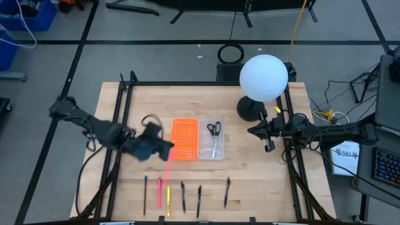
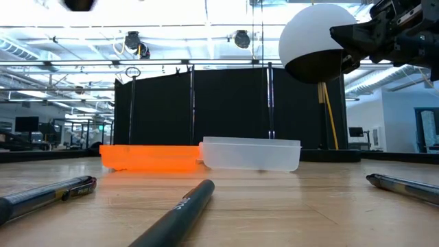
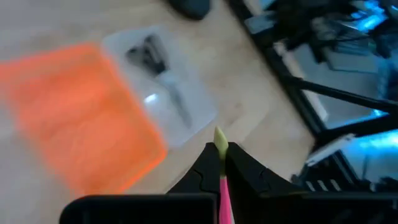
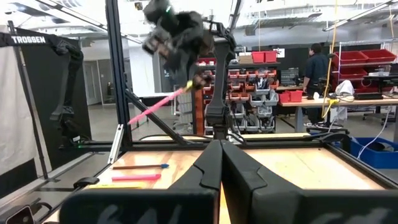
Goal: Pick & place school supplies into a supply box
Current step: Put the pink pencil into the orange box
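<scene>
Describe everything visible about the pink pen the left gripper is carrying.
The pink pen is a thin, bright pink stick with a yellowish-green tip, plastic by the look of it. The left gripper is shut on it near that tip, so most of its length hangs slanting down and away from the fingers, lifted clear of the table. It is held beside the orange tray, left of the clear box. Only the fingers touch it.
</scene>
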